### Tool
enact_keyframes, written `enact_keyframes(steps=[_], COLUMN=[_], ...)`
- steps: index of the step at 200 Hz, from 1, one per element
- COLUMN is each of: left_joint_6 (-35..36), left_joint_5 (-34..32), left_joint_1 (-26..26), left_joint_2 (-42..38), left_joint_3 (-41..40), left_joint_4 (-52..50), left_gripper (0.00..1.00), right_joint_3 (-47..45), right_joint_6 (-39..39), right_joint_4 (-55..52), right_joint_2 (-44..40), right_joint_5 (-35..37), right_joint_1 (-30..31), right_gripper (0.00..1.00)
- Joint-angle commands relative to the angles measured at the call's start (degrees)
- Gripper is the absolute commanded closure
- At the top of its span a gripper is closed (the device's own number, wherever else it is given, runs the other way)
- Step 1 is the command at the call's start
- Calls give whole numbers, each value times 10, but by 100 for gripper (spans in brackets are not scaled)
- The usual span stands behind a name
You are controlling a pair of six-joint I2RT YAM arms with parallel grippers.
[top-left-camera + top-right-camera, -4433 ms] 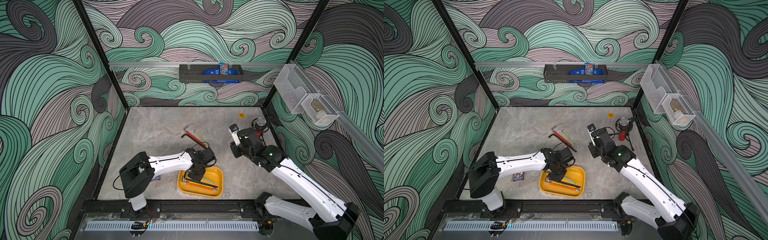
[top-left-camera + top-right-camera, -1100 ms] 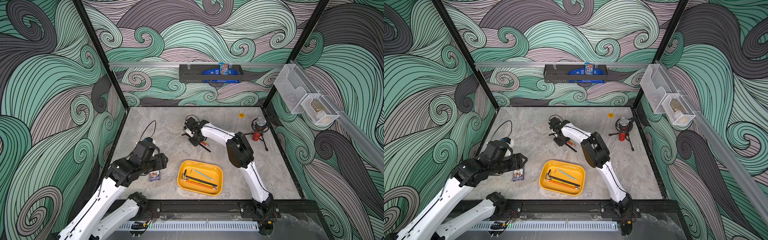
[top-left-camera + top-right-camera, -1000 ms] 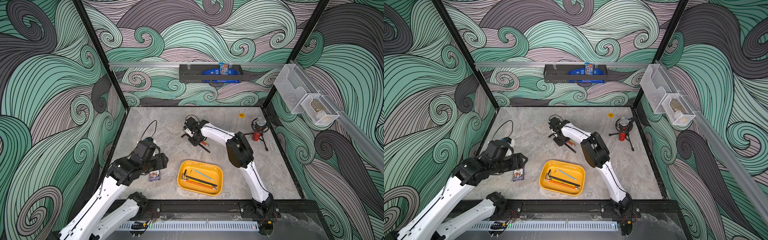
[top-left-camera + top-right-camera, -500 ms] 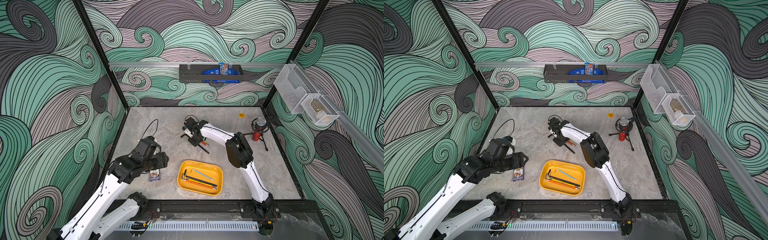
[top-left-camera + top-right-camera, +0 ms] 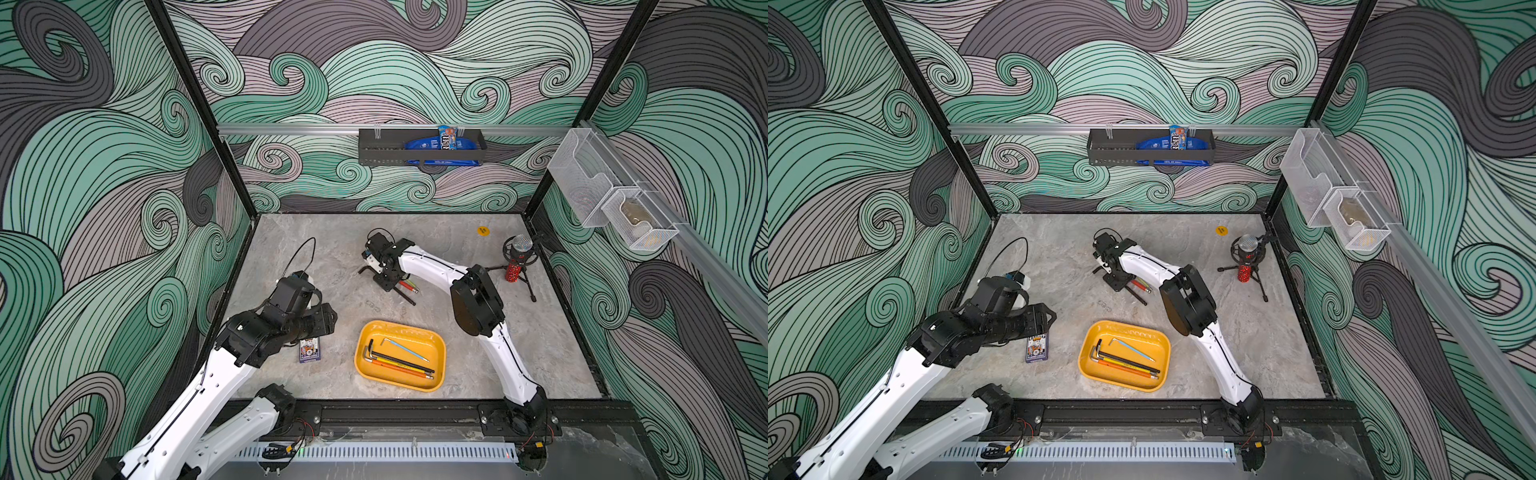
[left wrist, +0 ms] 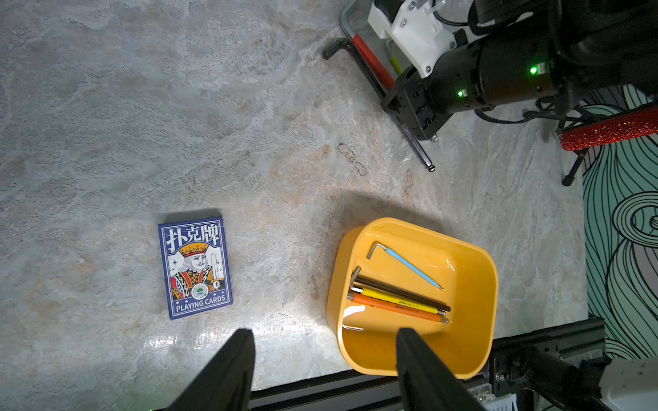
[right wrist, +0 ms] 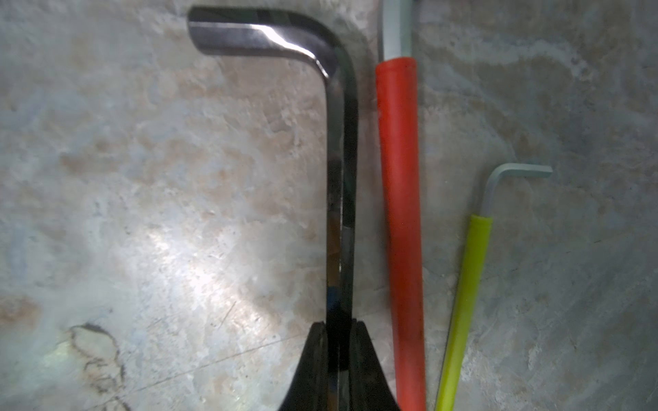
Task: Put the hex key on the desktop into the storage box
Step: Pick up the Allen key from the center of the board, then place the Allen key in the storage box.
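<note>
A black hex key lies on the grey desktop, and my right gripper is shut on its long shank. In both top views that gripper points down at the desktop's middle. Beside the black key lie a red-sleeved hex key and a thinner yellow-green one. The yellow storage box sits nearer the front and holds several hex keys. My left gripper hangs open and empty above the desktop, left of the box.
A blue pack of playing cards lies left of the box under my left arm. A red microphone on a tripod stands at the right. A black wall basket and white mesh bins hang on the walls.
Over the last second my right jaws have closed on the black hex key. My left arm has shifted only slightly. Several seconds ago it was at the box.
</note>
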Motion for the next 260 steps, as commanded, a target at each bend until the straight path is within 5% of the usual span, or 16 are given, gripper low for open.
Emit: enact_keyframes(steps=[1, 105, 171, 260], left_joint_6=[-4, -19, -23, -33], left_joint_5=[-15, -49, -70, -74], left_joint_1=[4, 5, 5, 5], left_joint_2=[0, 4, 13, 6], left_joint_3=[24, 30, 38, 47], left_joint_4=[11, 60, 83, 78], left_gripper=[34, 34, 34, 34], right_joint_3=[-1, -152, -318, -488], right_joint_6=[13, 14, 5, 2], right_joint_4=[-1, -5, -4, 52], right_joint_2=[-61, -281, -436, -486], right_joint_5=[-13, -63, -77, -95], right_joint_1=[9, 28, 103, 191], right_gripper=[100, 100, 100, 100])
